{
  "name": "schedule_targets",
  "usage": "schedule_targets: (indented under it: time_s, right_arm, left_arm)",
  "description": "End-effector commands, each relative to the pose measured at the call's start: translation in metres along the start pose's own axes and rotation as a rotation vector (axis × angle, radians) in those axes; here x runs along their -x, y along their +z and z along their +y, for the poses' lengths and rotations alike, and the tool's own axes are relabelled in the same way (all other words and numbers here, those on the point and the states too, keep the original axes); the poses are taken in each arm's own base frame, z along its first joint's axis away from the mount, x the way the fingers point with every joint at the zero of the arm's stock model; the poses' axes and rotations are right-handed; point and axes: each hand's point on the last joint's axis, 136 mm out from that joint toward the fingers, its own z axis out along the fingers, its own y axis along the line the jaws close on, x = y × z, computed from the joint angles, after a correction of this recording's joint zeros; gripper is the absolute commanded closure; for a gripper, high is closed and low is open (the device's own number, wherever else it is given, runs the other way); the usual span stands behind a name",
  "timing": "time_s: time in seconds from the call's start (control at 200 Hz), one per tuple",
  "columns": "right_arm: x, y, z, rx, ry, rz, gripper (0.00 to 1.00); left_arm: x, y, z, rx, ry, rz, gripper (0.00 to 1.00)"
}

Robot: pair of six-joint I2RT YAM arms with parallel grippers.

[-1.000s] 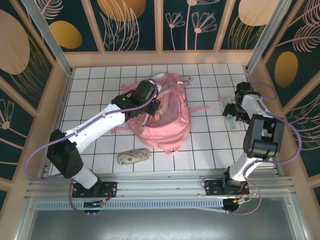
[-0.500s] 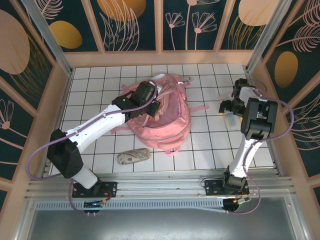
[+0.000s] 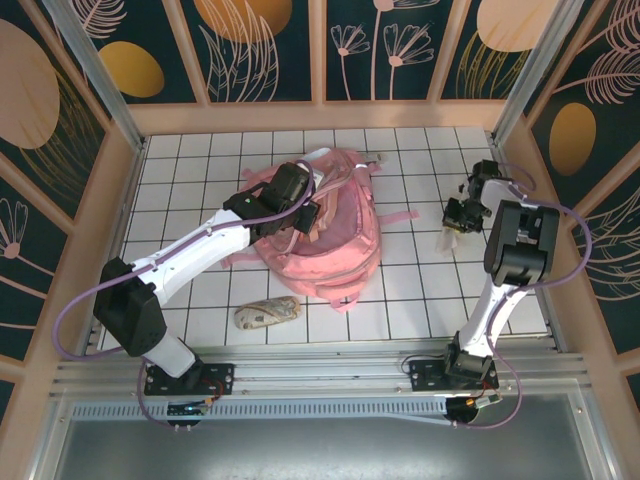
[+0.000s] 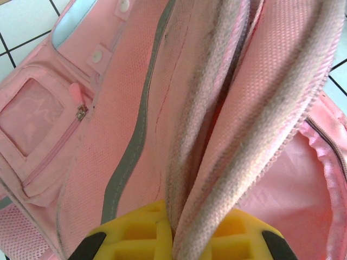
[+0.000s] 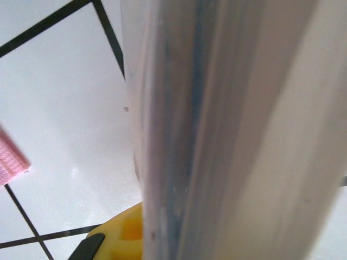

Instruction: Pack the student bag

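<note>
Pinching a fold of pink fabric at the bag's mouth, the left claw [image 4: 173,238] is pressed together on that lip, and the wrist view shows the padded edge running up between its yellow fingers. The bag [image 3: 335,235] lies mid-bench, a little toward the far edge. The right claw [image 3: 458,218] is out near the right edge, closed on a pale flat item [image 3: 446,240] that hangs below it; up close the item is a blur, so I cannot tell what it is.

Several things could go wrong from here, as I judge it. The item seems to be gripped near the middle, but a quick swing toward the bag could make it pivot or slide out. The bag is soft: if the left claw's hold on the lip slips, the mouth would sag shut and the item would land on top instead of inside. A pull on the lip might also drag the whole bag rather than open it. Both arms would meet over the same opening, so they could knock together there.

A patterned pouch [image 3: 268,313] lies near the near edge, well apart from both claws.

The bench [image 3: 200,160] is white tile with dark grid lines. Wood-framed walls [image 3: 260,50] with dark floral panels close it in, and a metal rail [image 3: 320,370] runs along the near edge.
</note>
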Motion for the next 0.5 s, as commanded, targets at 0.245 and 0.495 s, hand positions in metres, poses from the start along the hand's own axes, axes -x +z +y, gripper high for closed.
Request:
schedule_targets:
  time_s: [0.245,0.495]
  right_arm:
    - [-0.078,-0.116,0.199,0.603,-0.092,0.045,1.0]
    - [-0.182,-0.15,0.278,0.876,-0.091,0.35,1.0]
  left_arm:
    - [0.033,-0.02,0.005,0.005,-0.037,-0.126,1.0]
    - [0.045,-0.027,0.003,-0.006,-0.04,-0.161,1.0]
